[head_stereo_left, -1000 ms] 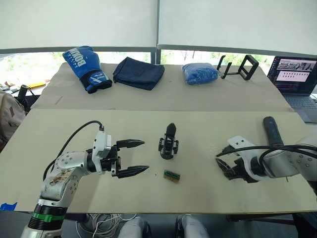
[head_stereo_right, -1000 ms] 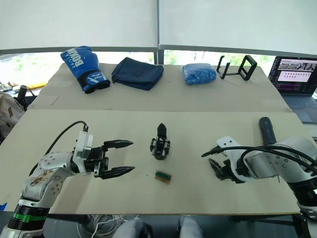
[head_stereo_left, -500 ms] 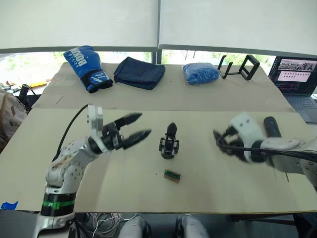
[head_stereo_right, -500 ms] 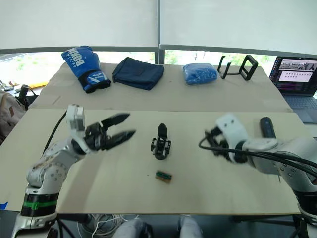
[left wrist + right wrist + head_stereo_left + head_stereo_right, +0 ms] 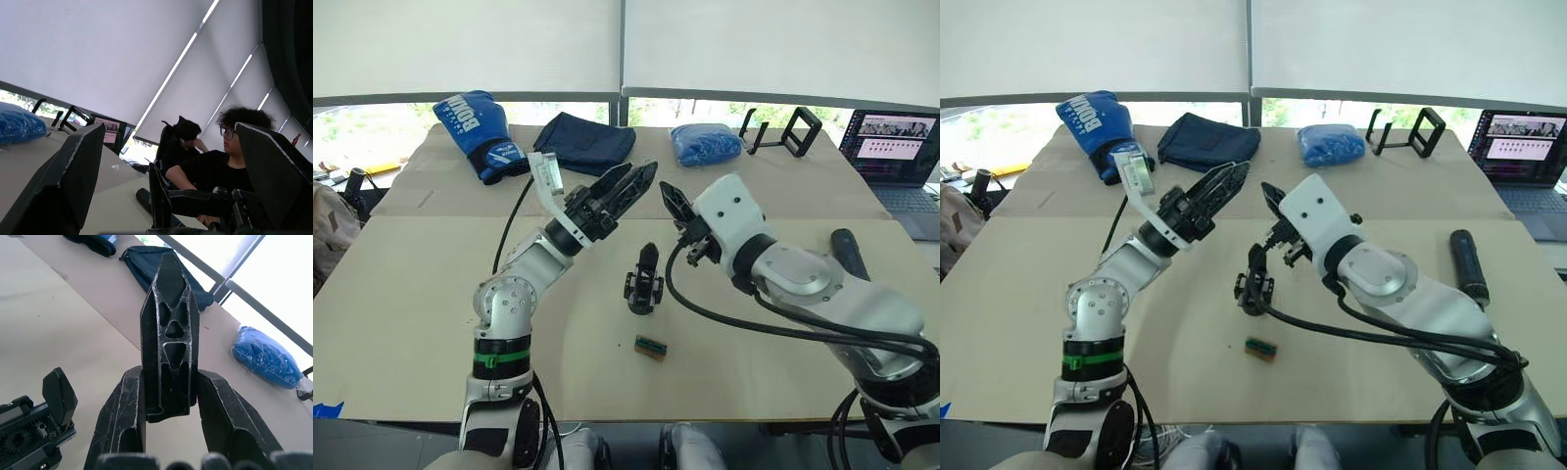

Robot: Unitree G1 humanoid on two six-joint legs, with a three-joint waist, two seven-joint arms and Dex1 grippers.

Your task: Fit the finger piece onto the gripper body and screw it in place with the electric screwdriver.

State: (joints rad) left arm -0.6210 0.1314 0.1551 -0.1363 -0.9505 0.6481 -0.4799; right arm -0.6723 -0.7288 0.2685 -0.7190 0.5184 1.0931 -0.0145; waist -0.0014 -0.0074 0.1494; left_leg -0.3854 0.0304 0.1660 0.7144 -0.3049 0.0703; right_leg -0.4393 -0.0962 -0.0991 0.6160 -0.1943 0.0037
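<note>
Above the gripper body (image 5: 645, 281) standing mid-desk, the right claw (image 5: 168, 396) pinches the finger piece (image 5: 169, 333) by its base while the left claw (image 5: 625, 188) hangs wide open, so a tilted descent could jam the piece or topple the body, with the electric screwdriver (image 5: 1468, 264) lying well apart.

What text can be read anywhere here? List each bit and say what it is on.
"BOXING": white letters, as far as they can be made out, on the blue boxing glove; the smaller print under them is too small to read.
Laptop screen: rows of text or pictures, too small to read.
Small green-and-brown block: no readable marking.
</note>
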